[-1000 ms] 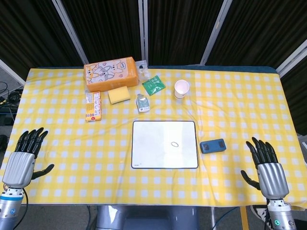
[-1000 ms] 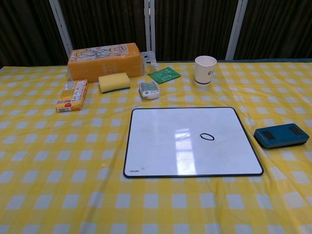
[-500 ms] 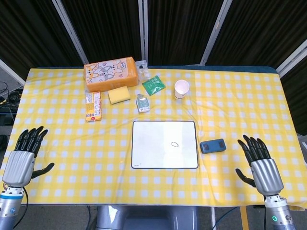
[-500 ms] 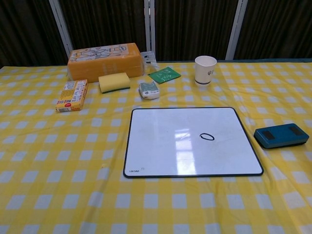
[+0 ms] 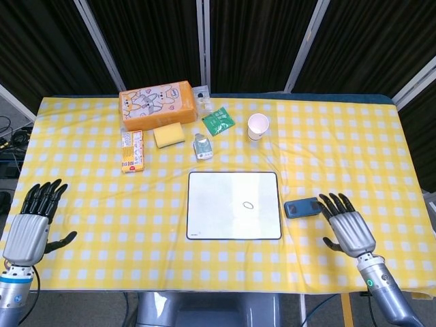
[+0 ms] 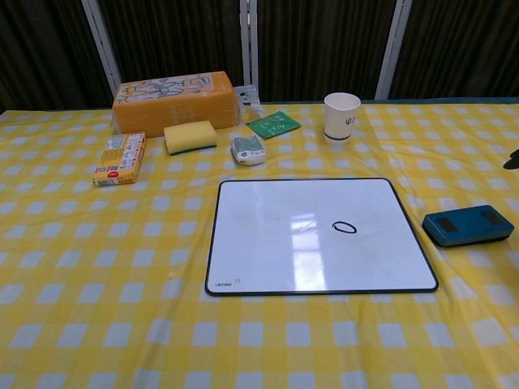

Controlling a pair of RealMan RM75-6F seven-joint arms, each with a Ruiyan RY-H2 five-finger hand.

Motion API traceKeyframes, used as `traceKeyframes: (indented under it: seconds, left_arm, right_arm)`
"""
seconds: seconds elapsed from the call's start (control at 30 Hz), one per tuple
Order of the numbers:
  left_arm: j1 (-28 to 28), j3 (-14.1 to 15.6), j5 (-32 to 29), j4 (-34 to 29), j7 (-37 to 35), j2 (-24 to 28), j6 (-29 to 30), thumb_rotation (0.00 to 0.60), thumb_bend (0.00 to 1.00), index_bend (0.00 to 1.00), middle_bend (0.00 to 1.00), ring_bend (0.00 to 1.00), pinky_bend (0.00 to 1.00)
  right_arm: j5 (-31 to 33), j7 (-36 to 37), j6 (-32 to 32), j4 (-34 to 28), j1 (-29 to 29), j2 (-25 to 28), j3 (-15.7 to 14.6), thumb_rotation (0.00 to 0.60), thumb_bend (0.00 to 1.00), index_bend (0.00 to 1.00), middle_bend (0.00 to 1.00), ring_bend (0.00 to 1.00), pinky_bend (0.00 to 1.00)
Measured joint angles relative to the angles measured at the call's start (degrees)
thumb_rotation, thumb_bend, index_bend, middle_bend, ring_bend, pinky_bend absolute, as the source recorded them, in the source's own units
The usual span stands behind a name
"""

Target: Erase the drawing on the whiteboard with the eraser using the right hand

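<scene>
The whiteboard (image 5: pixel 234 205) (image 6: pixel 320 235) lies flat in the middle of the table, with a small black oval drawing (image 5: pixel 248 204) (image 6: pixel 345 228) right of its centre. The blue eraser (image 5: pixel 302 207) (image 6: pixel 468 224) rests on the cloth just right of the board. My right hand (image 5: pixel 347 231) is open, fingers spread, close to the eraser's right end without holding it; only a dark fingertip (image 6: pixel 511 161) shows at the chest view's right edge. My left hand (image 5: pixel 33 225) hovers open at the table's near left corner.
At the back stand an orange box (image 5: pixel 155 104), a yellow sponge (image 5: pixel 169 135), a small snack box (image 5: pixel 132 150), a small container (image 5: pixel 202 146), a green packet (image 5: pixel 219 122) and a paper cup (image 5: pixel 258 126). The yellow checked cloth (image 5: pixel 102 204) covers the table.
My right hand has moved forward and to the left, from the table's near right edge up to the eraser. The left hand, board and eraser have not moved.
</scene>
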Motion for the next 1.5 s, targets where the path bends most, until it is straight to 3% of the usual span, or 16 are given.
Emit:
traceKeyframes:
  seconds: [0.77, 1.5]
  left_arm:
    - [-0.92, -0.45, -2.39, 1.02, 0.28, -0.64, -2.43, 0.600, 0.01, 0.00, 0.00, 0.00, 0.00]
    - [-1.63, -0.62, -3.79, 1.53, -0.08, -0.94, -3.80, 0.600, 0.01, 0.00, 0.00, 0.00, 0.00]
  right_arm:
    - [20.21, -11.08, -13.00, 3.93, 11.60, -7.72, 3.80, 0.600, 0.17, 0.28, 0.11, 0.00, 0.00]
    - [30.92, -16.90, -12.40, 8.34, 17.50, -12.85, 2.42, 0.600, 0.20, 0.35, 0.17, 0.00, 0.01]
